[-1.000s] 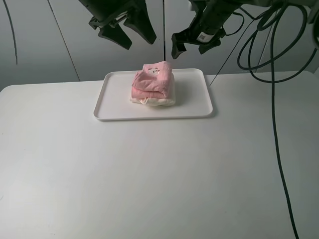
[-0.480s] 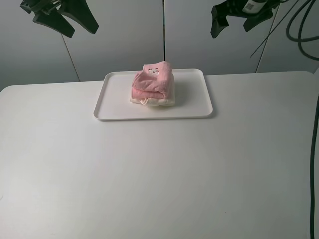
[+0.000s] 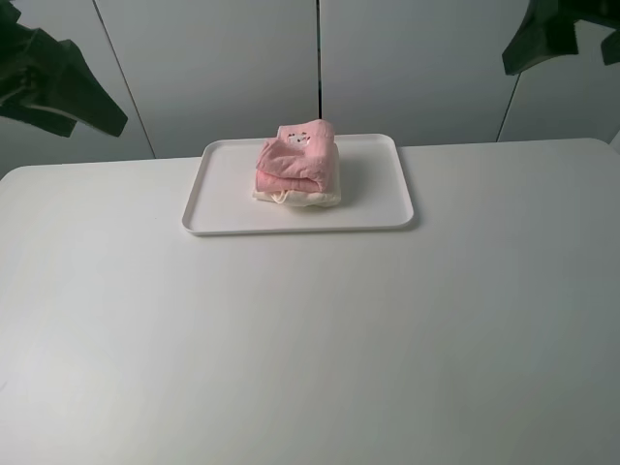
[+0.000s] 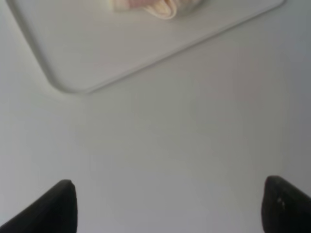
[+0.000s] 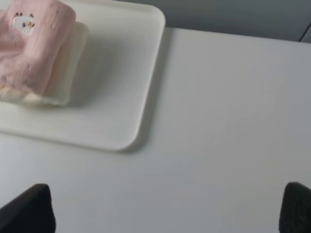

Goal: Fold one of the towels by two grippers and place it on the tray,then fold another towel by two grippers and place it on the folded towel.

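Cream towel (image 3: 308, 197) — mostly under pink towel (image 3: 295, 157)

Three cameras covered one white table (image 3: 310, 339) from above

A high fixed camera looked down the table's length toward the grey wall panels, taking in the whole tray (image 3: 223, 218); each wrist camera looked down between its own fingertips (image 4: 58, 206) from well above the table, closer than the fixed one, and all three shared the tray (image 5: 146, 87) and its towel stack (image 5: 34, 58)
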Controlling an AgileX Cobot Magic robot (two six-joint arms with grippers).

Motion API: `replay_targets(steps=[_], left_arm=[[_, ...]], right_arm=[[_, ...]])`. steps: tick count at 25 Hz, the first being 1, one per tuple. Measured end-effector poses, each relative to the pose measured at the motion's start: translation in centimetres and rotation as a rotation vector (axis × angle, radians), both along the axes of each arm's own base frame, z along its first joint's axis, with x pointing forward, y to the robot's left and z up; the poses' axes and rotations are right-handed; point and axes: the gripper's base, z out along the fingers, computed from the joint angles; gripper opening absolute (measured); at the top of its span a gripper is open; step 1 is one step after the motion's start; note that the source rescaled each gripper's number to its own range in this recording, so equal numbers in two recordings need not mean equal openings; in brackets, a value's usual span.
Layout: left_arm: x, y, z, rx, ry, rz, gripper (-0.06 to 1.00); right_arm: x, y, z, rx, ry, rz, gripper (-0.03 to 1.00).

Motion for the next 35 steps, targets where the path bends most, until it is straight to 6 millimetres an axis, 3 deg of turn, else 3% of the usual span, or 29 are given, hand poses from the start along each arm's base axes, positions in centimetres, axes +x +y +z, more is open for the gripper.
replay_targets(steps=[8, 11, 15, 19, 26, 30, 35], left_arm=[[-9.3, 1.2, -0.2, -0.011, -0.115, 0.016, 0.98], [-12.7, 1.7, -0.6, -0.013, -0.160, 0.031, 0.98], [-17.0, 2.6, -1.2, 0.019, -0.214, 0.054, 0.98], [-20.8, 3.9, -0.9, 0.060, -0.307, 0.142, 0.98], [-25.8, 5.3, -0.7, 0.055, -0.509, 0.239, 0.98], [-27.2, 6.6, -1.8, 0.089, -0.513, 0.385, 0.98], [-27.1, 6.8, -4.7, 0.097, -0.454, 0.424, 0.98]], right_arm=[[-14.5, -3.6, 1.1, -0.092, -0.099, -0.028, 1.00], [-18.5, -4.5, 1.4, -0.092, -0.177, -0.038, 1.00], [-21.9, -4.9, 0.7, -0.054, -0.255, -0.033, 1.00], [-23.1, -5.0, -1.6, -0.038, -0.254, -0.025, 1.00], [-23.5, -3.6, -5.6, 0.027, -0.255, 0.131, 1.00], [-23.4, -3.2, -7.1, 0.017, -0.264, 0.192, 1.00], [-23.3, -3.1, -7.1, 0.018, -0.292, 0.217, 1.00]])
